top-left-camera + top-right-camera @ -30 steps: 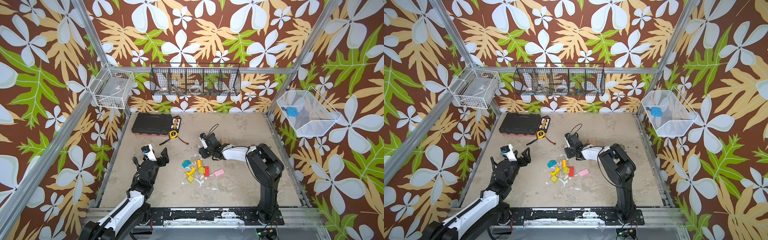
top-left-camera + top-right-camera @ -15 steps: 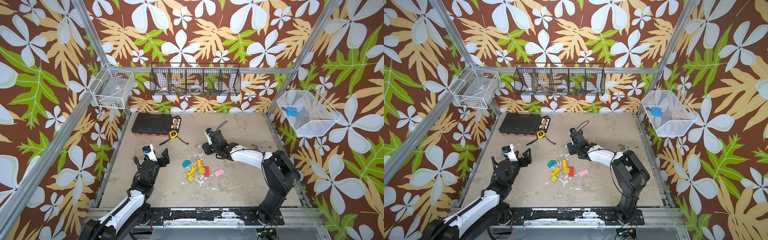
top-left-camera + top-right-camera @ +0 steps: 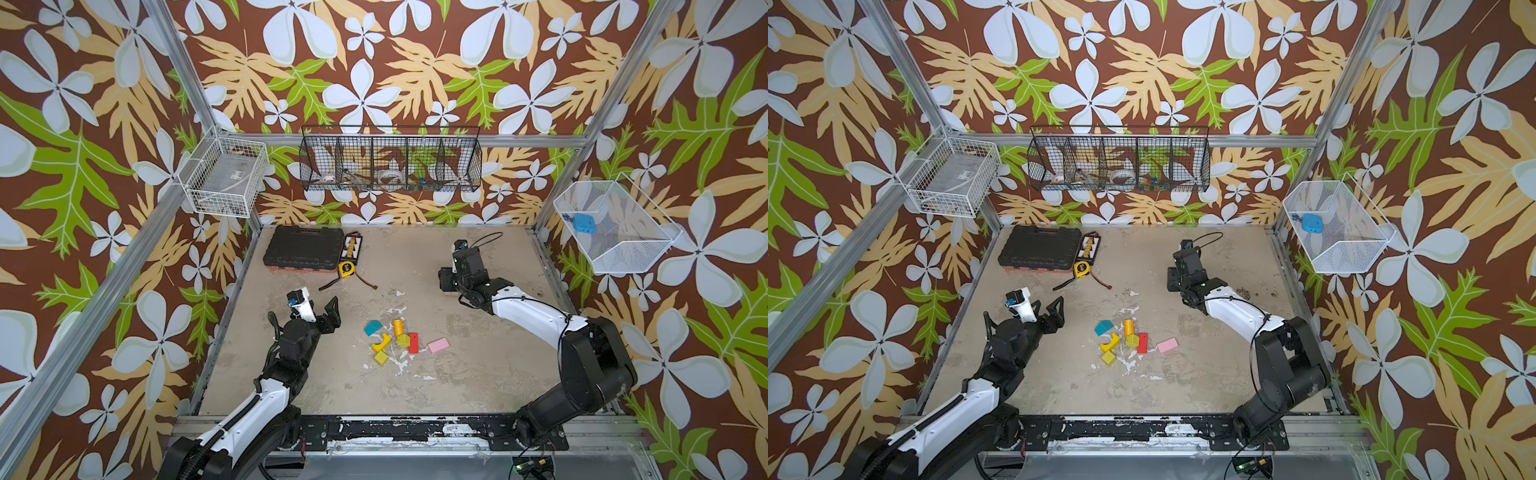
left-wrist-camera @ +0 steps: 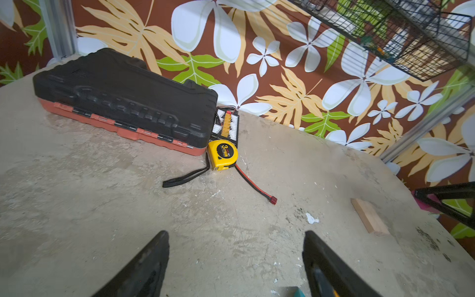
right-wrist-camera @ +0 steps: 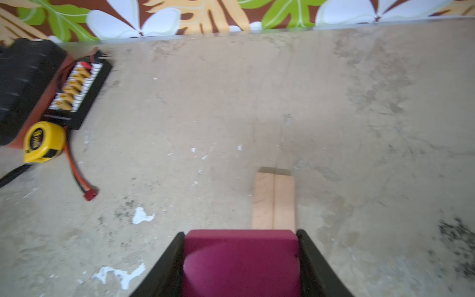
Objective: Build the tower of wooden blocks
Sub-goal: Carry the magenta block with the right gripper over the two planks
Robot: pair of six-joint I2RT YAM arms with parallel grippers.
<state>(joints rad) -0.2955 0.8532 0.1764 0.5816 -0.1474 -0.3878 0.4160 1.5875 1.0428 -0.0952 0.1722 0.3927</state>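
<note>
The right fingers (image 5: 164, 270) pinch the magenta block (image 5: 241, 262), tan plank (image 5: 273, 200) lying lengthwise straight ahead; left fingers (image 4: 146, 264) gape empty.

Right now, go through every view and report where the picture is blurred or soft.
Right wrist view: the black tool case and yellow tape measure are smeared; the magenta block near the lens looks soft. Left wrist view: the tape measure's print is crisp, the fingers of the left gripper soft-edged. Both top views: sharp, evenly lit, faint shadows.
</note>
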